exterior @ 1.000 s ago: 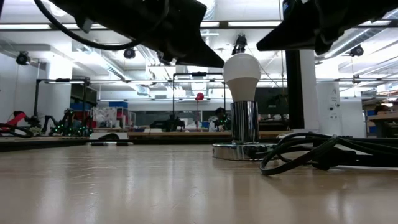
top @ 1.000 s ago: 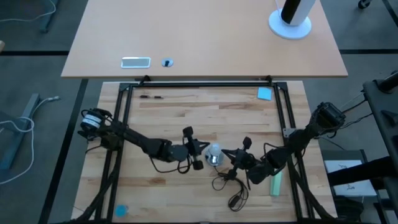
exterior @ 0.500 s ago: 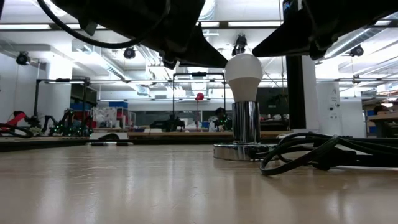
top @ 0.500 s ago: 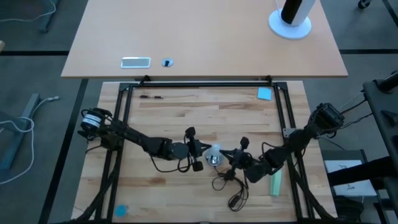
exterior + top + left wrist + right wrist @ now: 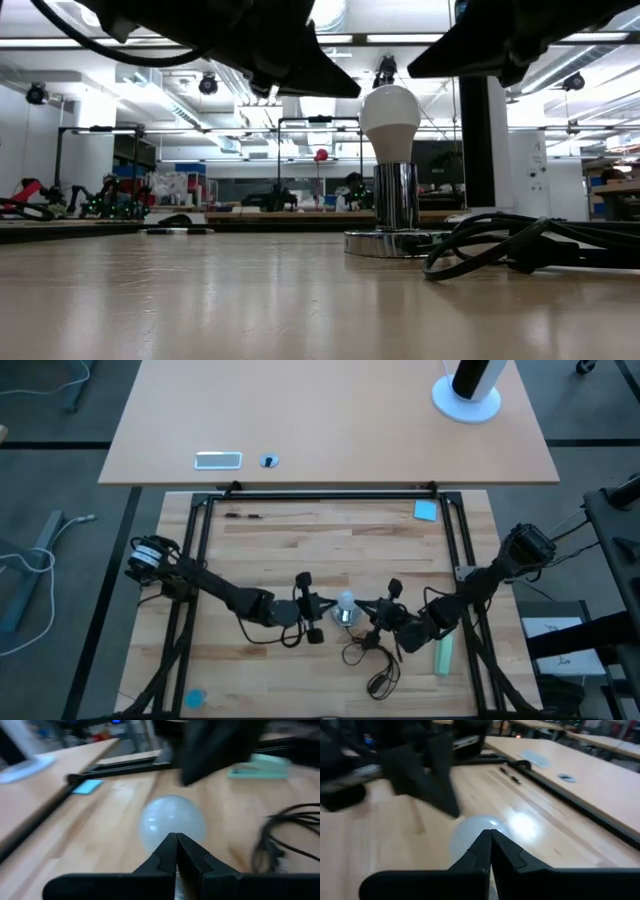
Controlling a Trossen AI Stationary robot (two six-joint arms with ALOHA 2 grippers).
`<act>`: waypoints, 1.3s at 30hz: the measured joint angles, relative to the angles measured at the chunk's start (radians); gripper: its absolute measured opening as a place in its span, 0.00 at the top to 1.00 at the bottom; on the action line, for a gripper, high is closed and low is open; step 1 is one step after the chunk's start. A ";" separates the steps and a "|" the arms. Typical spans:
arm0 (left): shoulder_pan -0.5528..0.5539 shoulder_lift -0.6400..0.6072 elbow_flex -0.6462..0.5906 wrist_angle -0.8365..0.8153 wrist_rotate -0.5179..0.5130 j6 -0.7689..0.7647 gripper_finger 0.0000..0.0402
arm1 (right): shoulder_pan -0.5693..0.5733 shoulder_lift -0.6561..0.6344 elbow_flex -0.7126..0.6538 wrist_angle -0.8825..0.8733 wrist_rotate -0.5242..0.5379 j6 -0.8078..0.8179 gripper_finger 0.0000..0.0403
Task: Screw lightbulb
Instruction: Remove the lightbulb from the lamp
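The left gripper [image 5: 312, 612] hangs low over the light wooden worktop [image 5: 270, 555], just beside the small white frosted lightbulb [image 5: 345, 601]. In its own wrist view, its two dark fingers [image 5: 167, 854] are pressed together, with nothing between them, and the bulb [image 5: 172, 821] sits right past their tips.

The right gripper [image 5: 386, 613] is just on the other side of the bulb, also low. Its wrist view shows its fingers [image 5: 485, 847] closed tight too, holding nothing, and the white bulb [image 5: 476, 836] is just ahead of them.

The lightbulb [image 5: 389, 118] stands straight up in the shiny silver socket [image 5: 395, 200], which rests on a round silver base [image 5: 392, 243] on the worktop. It sits between the two grippers, near the middle of the worktop. Neither gripper is holding it.

A black cord [image 5: 510, 245] lies in loops beside the base. A pale green block [image 5: 443, 656] lies near the right arm. A small blue square [image 5: 426, 510] sits far off by the back edge.
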 joint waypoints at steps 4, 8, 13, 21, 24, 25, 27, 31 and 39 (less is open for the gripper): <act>0.009 0.000 0.000 0.001 -0.113 -0.001 1.00 | 0.002 0.004 0.002 0.007 -0.065 0.028 1.00; 0.027 0.003 0.000 0.010 -0.056 -0.008 1.00 | -0.012 0.028 0.002 0.006 -0.071 0.040 1.00; 0.037 0.019 0.000 0.025 -0.002 -0.015 1.00 | -0.022 0.040 0.002 0.007 -0.070 0.042 1.00; 0.023 0.011 0.000 0.027 0.096 -0.014 1.00 | -0.022 0.037 0.002 -0.013 -0.048 0.038 1.00; 0.005 0.006 0.000 0.022 0.139 -0.008 1.00 | -0.027 0.037 0.001 -0.056 -0.025 0.065 1.00; 0.000 0.003 0.000 0.020 0.138 -0.005 1.00 | -0.025 0.037 0.001 -0.066 -0.022 0.070 1.00; -0.003 -0.006 0.000 0.020 0.123 -0.004 1.00 | -0.016 0.031 0.000 -0.061 -0.021 0.071 1.00; -0.004 -0.010 0.000 0.005 0.070 -0.004 1.00 | -0.006 0.011 0.000 -0.047 -0.018 0.070 1.00; 0.027 -0.010 0.000 0.017 -0.201 0.000 1.00 | -0.009 0.011 0.001 0.007 -0.027 0.035 1.00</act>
